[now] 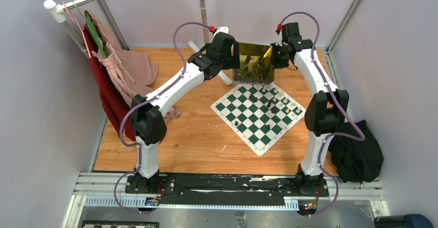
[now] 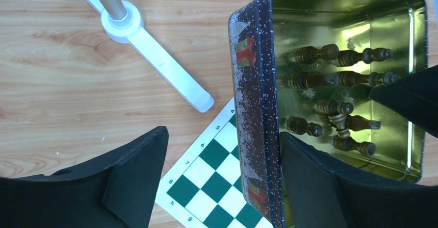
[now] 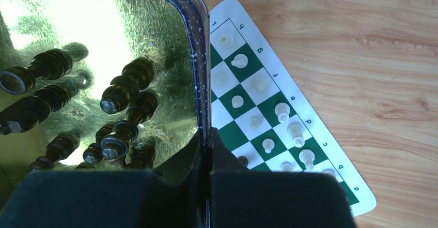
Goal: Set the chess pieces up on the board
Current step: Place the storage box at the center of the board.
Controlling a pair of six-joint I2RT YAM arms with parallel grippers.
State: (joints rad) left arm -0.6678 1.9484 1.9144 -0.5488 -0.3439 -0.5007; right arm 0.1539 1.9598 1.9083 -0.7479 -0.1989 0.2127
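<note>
- Step (judged): tip the dark pieces (image 3: 124, 91) out of the tin (image 3: 199, 57). Pour slowly, off the board (image 3: 240, 133), sparing the white pieces (image 3: 239, 61).
- Right end effector (image 3: 206, 186): together, clamped on the tin wall. Dark pieces just left, inside; board beyond, right.
- Left end effector (image 2: 224, 150): apart, straddling the opposite wall; contact unclear.

A gold tin (image 1: 252, 57) is at the wooden table's (image 1: 196, 135) far side, pink cloth (image 1: 131, 70) left, black bundle (image 1: 356, 153) right.

Letters a–h and digits edge the board (image 3: 232, 135).
</note>
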